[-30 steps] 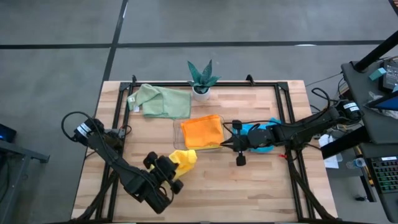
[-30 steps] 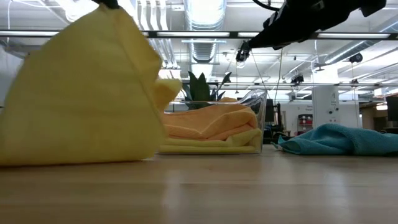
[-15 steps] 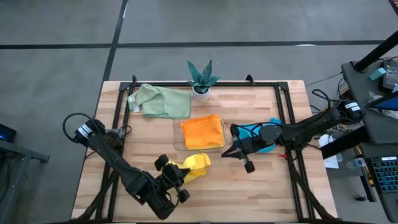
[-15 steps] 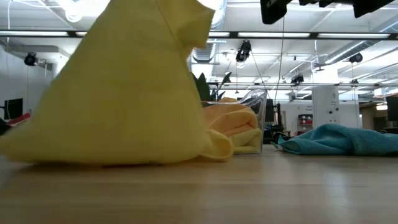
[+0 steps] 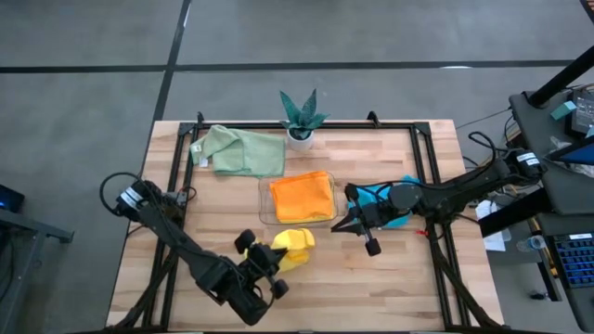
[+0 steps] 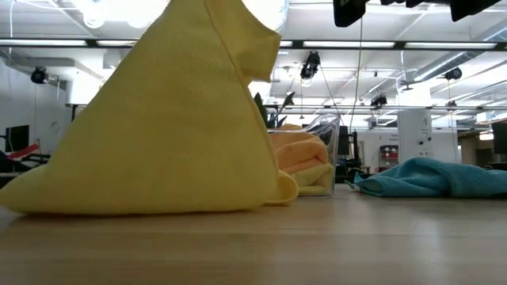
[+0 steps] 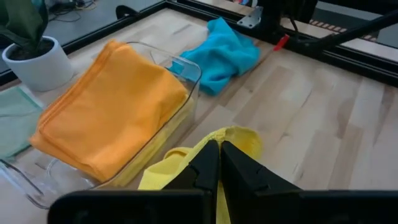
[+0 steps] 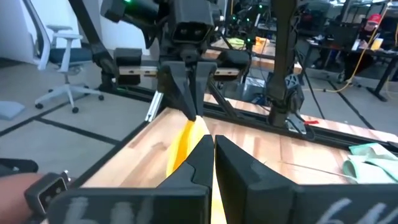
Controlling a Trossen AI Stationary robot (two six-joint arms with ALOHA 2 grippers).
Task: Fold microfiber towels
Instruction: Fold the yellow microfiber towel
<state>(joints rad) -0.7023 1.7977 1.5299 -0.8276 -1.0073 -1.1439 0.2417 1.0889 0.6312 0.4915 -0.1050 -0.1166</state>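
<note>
A yellow towel (image 5: 293, 244) stands as a tent near the table's front middle, and my left gripper (image 5: 281, 258) is shut on its top. In the low view the yellow towel (image 6: 174, 127) fills the left half. An orange towel (image 5: 302, 196) lies folded in the clear tray (image 5: 264, 202), with a yellow towel (image 6: 317, 179) under it. A teal towel (image 5: 401, 195) lies crumpled at the right, beneath my right arm. My right gripper (image 5: 344, 225) is shut and empty, up in the air beside the tray. A pale green towel (image 5: 243, 151) lies at the far left. My left gripper pinches a bunched part of the yellow towel's top (image 7: 231, 138) between its two shut fingers (image 7: 245, 171). The fingers slant down from the table's near left. The cloth hangs below them in a slack cone, and its lower edge (image 6: 142, 207) lies on the table.
A small potted plant (image 5: 301, 118) stands at the far edge, behind the tray. A dark frame (image 5: 422, 158) runs along the table's sides. Bare wood lies in front of the tray and at the near right (image 5: 390, 288).
My left gripper has gone toward the table's right edge and turned, drawing the yellow towel with it. The towel now stands taller, with its lower edge still on the table. My right gripper has tipped up from slanting down to nearly level and has risen a little.
</note>
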